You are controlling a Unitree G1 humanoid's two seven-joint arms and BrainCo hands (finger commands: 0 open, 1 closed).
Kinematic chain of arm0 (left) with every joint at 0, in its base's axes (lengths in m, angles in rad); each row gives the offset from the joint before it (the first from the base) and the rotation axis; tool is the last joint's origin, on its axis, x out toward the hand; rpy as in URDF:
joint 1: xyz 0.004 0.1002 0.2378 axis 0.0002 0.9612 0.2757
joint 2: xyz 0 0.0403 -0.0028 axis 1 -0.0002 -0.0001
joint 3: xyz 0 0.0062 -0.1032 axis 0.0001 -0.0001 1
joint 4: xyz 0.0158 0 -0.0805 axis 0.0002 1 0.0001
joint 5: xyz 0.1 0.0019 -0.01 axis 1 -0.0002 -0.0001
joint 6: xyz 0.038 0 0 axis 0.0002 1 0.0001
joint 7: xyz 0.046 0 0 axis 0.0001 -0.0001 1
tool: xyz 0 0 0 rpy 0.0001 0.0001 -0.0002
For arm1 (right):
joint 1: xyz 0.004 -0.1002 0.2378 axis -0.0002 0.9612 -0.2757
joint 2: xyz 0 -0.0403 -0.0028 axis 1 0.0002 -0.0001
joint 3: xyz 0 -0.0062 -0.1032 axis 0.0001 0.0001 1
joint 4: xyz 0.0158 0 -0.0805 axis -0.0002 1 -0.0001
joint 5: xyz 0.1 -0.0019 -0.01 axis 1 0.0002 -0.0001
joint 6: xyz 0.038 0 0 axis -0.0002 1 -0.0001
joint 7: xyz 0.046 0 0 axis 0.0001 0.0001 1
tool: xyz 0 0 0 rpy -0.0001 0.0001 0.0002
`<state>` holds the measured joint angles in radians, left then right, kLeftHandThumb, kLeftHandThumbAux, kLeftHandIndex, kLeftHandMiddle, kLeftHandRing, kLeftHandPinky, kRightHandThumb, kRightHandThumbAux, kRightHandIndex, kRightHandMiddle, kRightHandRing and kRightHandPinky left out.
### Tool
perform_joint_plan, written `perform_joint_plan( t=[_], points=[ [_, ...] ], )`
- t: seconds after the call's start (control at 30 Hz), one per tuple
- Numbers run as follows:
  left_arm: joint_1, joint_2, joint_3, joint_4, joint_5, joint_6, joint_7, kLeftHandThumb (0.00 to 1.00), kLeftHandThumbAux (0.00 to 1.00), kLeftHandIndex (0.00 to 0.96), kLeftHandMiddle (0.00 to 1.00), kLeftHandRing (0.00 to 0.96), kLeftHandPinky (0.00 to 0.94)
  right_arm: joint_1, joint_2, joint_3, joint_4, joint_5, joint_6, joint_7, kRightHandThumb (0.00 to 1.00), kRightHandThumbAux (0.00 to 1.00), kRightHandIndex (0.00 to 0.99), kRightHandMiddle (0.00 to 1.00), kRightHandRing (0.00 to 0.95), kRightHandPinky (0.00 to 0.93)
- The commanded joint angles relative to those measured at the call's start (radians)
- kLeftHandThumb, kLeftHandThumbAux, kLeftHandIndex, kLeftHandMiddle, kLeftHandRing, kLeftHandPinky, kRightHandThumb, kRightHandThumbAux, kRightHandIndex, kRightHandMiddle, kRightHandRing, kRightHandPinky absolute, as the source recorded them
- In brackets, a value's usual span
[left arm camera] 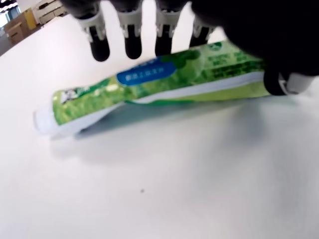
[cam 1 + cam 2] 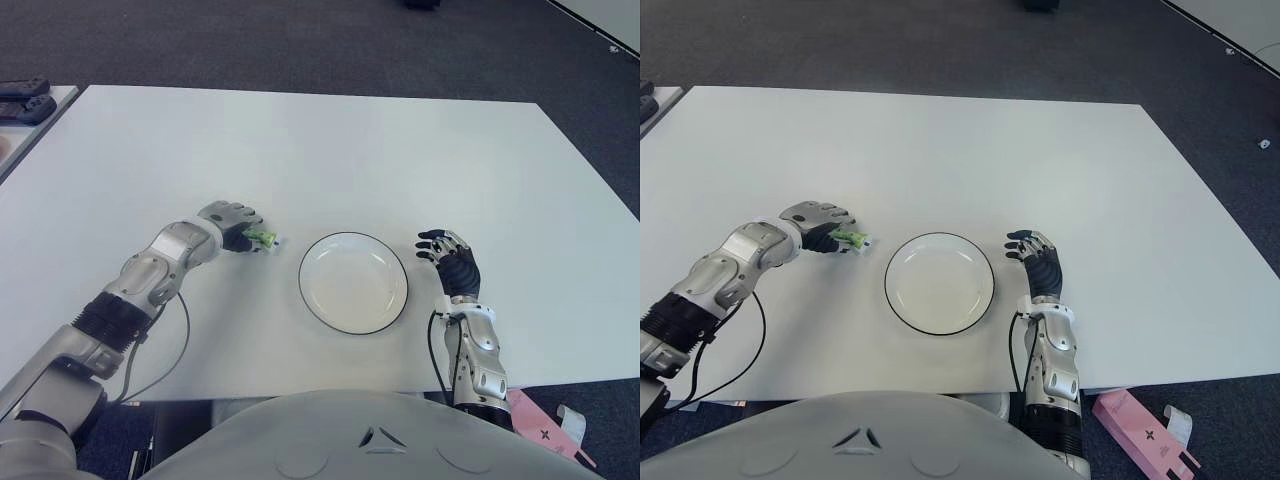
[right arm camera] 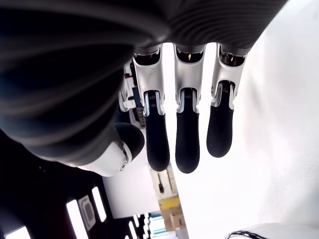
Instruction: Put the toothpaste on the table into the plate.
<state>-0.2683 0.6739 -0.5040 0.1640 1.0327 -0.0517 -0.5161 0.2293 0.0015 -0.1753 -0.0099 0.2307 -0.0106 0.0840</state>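
Observation:
A green and white toothpaste tube (image 1: 149, 87) lies slanted on the white table (image 2: 350, 150), left of the plate. My left hand (image 2: 232, 225) is open over its tail end, with the fingers (image 1: 132, 42) and thumb not yet closed on it. The capped end (image 2: 270, 240) sticks out toward the plate and sits low by the table. The white plate (image 2: 300, 275) with a dark rim has nothing in it. My right hand (image 2: 450, 255) shows just right of the plate, its fingers (image 3: 187, 144) relaxed and holding nothing.
Dark devices (image 2: 25, 100) lie on a side surface at the far left. A pink box (image 2: 1140, 430) is on the floor below the table's near right edge. A black cable (image 2: 170, 350) hangs from my left forearm.

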Motion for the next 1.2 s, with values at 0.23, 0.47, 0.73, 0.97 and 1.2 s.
perform_joint_plan(
  t=[0.23,0.47,0.73,0.97,1.2],
  points=[
    [-0.051,-0.091,-0.134,0.296,0.049,-0.044,0.129,0.435,0.187,0.0,0.0,0.0,0.0,0.0,0.001,0.007,-0.005,-0.007,0.015,-0.01,0.712,0.731,0.423,0.448,0.47,0.477],
    [-0.089,-0.131,-0.18,0.462,0.062,-0.033,0.236,0.435,0.206,0.0,0.0,0.0,0.018,0.002,0.001,0.006,-0.007,-0.005,0.013,-0.008,0.713,0.731,0.423,0.451,0.472,0.48],
    [-0.101,-0.138,-0.195,0.519,0.039,-0.034,0.291,0.485,0.242,0.0,0.015,0.0,0.042,0.002,0.003,0.004,-0.007,-0.001,0.011,-0.008,0.713,0.731,0.423,0.451,0.473,0.48],
    [-0.104,-0.134,-0.206,0.53,0.029,-0.039,0.325,0.498,0.259,0.0,0.052,0.037,0.111,0.003,0.006,0.002,-0.009,0.002,0.014,-0.011,0.712,0.731,0.423,0.449,0.469,0.471],
    [-0.091,-0.132,-0.199,0.526,0.022,-0.031,0.398,0.548,0.305,0.108,0.181,0.203,0.298,0.003,0.007,0.002,-0.01,0.003,0.016,-0.012,0.713,0.731,0.422,0.446,0.464,0.47]
  ],
)
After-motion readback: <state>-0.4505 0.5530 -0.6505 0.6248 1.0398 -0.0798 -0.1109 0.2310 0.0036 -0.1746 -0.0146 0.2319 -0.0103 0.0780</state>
